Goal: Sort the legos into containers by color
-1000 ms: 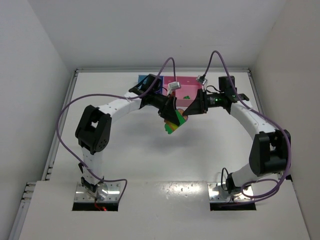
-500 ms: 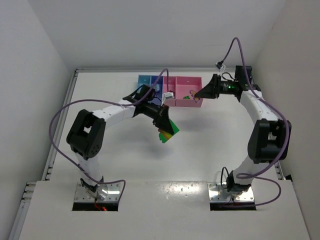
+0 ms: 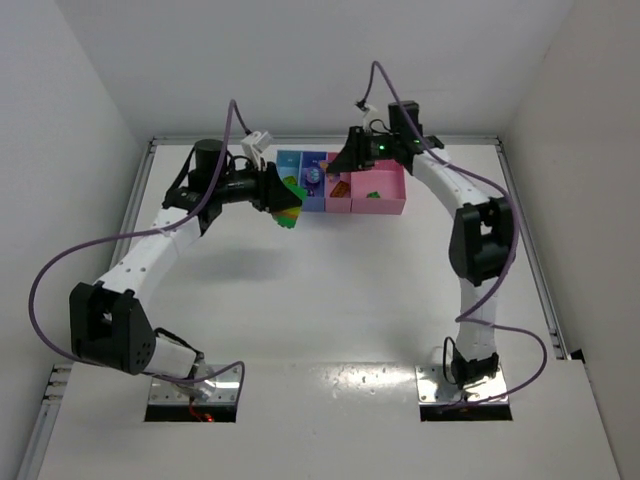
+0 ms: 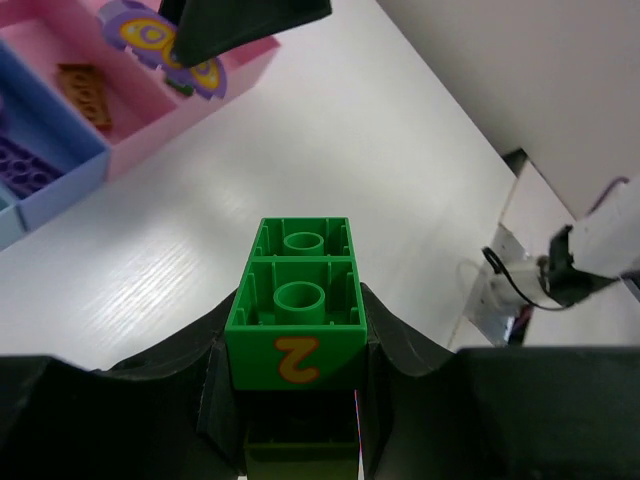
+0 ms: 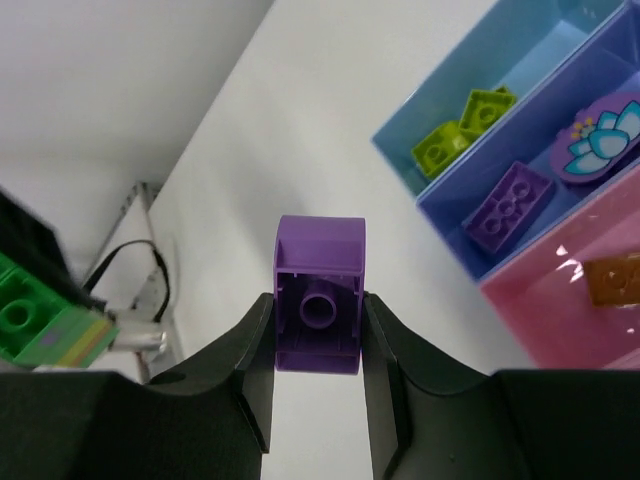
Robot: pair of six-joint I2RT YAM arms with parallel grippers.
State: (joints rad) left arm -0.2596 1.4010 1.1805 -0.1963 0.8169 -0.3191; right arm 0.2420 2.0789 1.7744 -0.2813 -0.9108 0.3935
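My left gripper [image 3: 279, 198] is shut on a striped lego clump [image 3: 289, 211], held just left of the containers. In the left wrist view the clump's top is a green brick with an orange "2" [image 4: 297, 330] between my fingers. My right gripper [image 3: 339, 170] hovers over the containers and is shut on a purple brick [image 5: 320, 295]. The row runs light blue bin [image 5: 440, 90] with lime bricks [image 5: 462, 122], blue-purple bin [image 5: 470, 255] with a purple brick [image 5: 509, 202] and a flower disc [image 5: 598, 141], then narrow pink bin [image 3: 339, 204] with an orange brick [image 5: 614, 279].
The wider pink bin [image 3: 385, 205] at the row's right end holds a small green piece [image 3: 371, 193]. The row stands near the table's back edge. White walls close in the table on the left, right and back. Purple cables loop over both arms.
The grippers have parted. My left arm swung back and left with the clump to the bins' left end. My right arm moved left over the bins, holding the purple brick.
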